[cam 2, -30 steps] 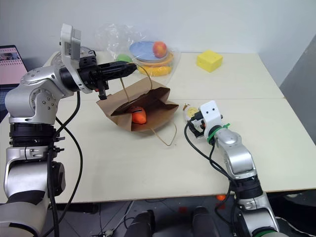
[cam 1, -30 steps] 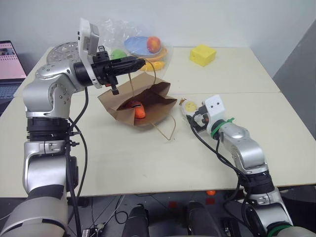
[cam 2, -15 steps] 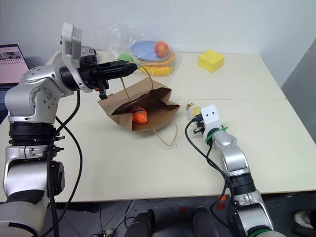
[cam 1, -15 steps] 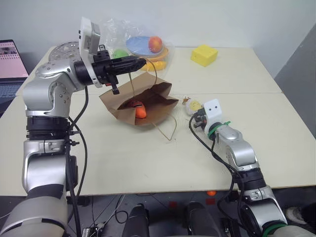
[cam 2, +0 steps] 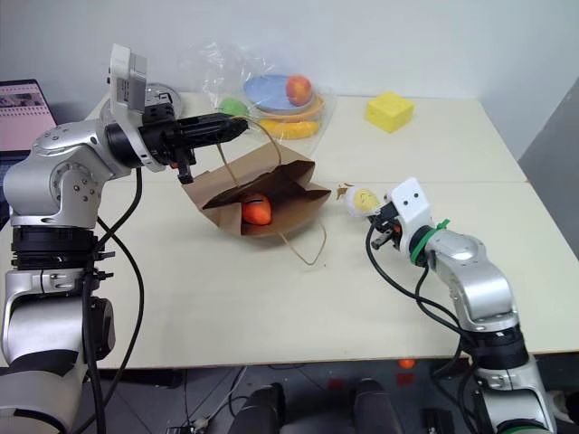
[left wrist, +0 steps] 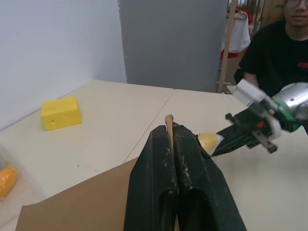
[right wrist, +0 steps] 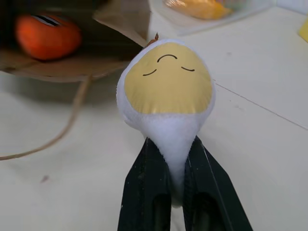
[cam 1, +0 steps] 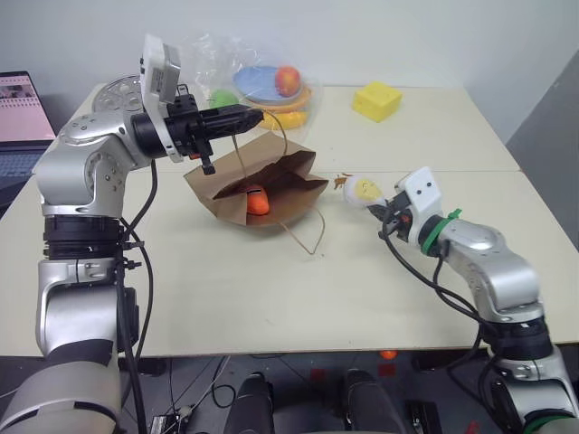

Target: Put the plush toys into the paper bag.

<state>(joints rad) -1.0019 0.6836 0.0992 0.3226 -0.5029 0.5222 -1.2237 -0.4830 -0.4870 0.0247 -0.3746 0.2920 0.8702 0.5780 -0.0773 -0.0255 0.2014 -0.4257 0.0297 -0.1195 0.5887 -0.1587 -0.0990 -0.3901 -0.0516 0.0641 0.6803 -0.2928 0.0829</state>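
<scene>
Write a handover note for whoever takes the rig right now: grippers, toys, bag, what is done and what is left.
Left gripper: shut on the paper bag's cord handle, holding the mouth up and open.
Right gripper: shut on the white egg plush, held off the table to the right of the bag.
Paper bag: lying on the table, its opening towards the robot.
Orange carrot plush: already inside the bag.
Done: carrot bagged, egg picked up.
Left: carry the egg to the bag's mouth, drop it in, then let go of the handle.
</scene>
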